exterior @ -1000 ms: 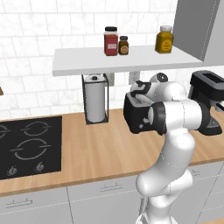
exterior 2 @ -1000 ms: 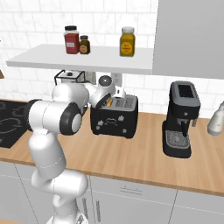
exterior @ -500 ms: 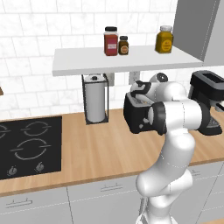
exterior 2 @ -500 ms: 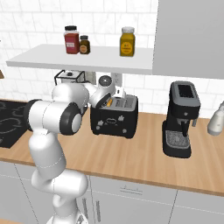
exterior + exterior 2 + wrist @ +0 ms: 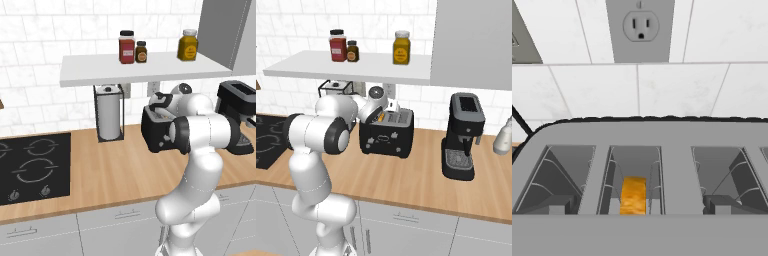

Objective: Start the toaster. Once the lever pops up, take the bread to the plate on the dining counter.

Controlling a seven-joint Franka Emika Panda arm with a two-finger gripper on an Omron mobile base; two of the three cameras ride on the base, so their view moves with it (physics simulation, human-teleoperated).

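The black toaster (image 5: pixel 387 133) stands upright on the wood worktop, the tan bread (image 5: pixel 633 195) sunk in one slot.

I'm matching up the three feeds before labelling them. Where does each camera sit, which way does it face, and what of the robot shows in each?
Left base view: behind the arm to its left, looking over the worktop at the toaster; arm at lower right.
Right base view: behind to its right, same toaster; arm at lower left.
Hand view: on the hand, looking down into the toaster's slots at the bread.
All three share the toaster.
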